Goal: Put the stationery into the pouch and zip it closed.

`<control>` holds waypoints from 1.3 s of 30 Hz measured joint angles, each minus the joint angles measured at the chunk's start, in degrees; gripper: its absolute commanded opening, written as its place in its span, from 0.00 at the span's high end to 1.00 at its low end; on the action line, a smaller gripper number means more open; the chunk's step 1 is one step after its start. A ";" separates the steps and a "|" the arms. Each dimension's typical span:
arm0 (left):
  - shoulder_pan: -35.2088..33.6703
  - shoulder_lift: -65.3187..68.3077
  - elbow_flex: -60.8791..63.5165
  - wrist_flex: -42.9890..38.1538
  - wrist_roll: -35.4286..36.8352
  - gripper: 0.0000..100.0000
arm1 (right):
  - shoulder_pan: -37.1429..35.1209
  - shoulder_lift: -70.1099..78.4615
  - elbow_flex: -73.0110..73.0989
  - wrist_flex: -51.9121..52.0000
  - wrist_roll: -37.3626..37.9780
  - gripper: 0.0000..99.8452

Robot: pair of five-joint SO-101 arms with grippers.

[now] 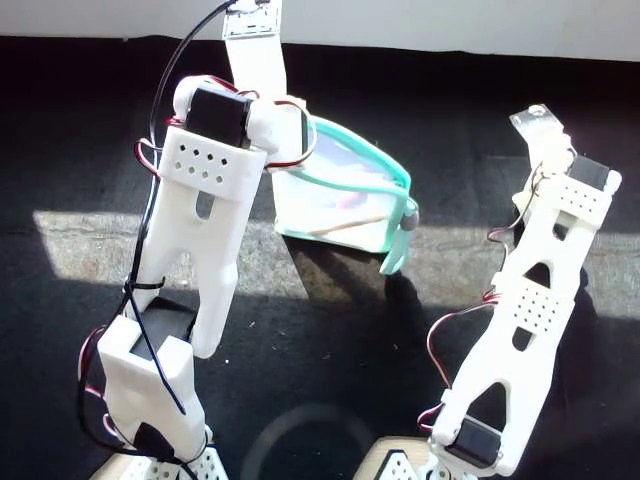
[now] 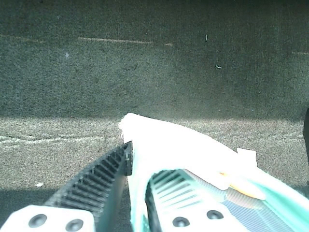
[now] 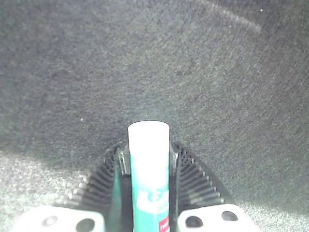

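**My left tool** (image 2: 137,157) has its ribbed black jaws clamped on the rim of the translucent soft pouch with turquoise zip edging (image 1: 340,195). One jaw lies outside the wall and the other inside. I judge that this pinch serves two ends. It holds the edge up so the mouth gapes, and it anchors the light bag so it will not slide when something is pushed in.

**My right tool** (image 3: 148,155) is closed on the white-capped turquoise glue stick (image 3: 148,140). The stick lies lengthwise between the jaws, with its cap projecting past the tips. Carried this way, it can enter the opening cap first, without the jaws having to pass the rim. The tool hangs over bare covering, well apart from the pouch, on the side of the bag opposite my left tool.

**Pouch.** The zip is undone and the turquoise edging bows into an open loop. Through the wall I see a slim pale wooden stick (image 1: 345,225), probably a pencil, lying along the bottom, with something pinkish above it that I cannot identify. A small grey piece (image 1: 408,222) at the corner nearest my right arm may be the zip slider, but I cannot tell.

**Setting.** The pouch rests on the dark felt-covered table (image 1: 480,90), at the edge of a band of sunlight (image 1: 90,245).

**Stage (judged).** The glue stick is not yet loaded and the zip is not yet drawn.
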 measured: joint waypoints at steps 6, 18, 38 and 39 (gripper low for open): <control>0.00 0.00 0.00 0.00 0.00 0.99 | 0.00 0.53 -3.87 1.93 -1.23 0.99; 0.00 0.00 0.00 0.00 0.00 0.99 | -1.41 -18.02 -8.18 13.63 -31.82 0.99; 0.00 0.00 1.67 -0.09 0.00 0.99 | -22.24 -69.19 -9.41 14.51 -50.55 0.99; 0.00 0.00 1.67 -0.09 0.00 0.99 | -24.44 -70.51 -9.14 14.51 -51.08 0.99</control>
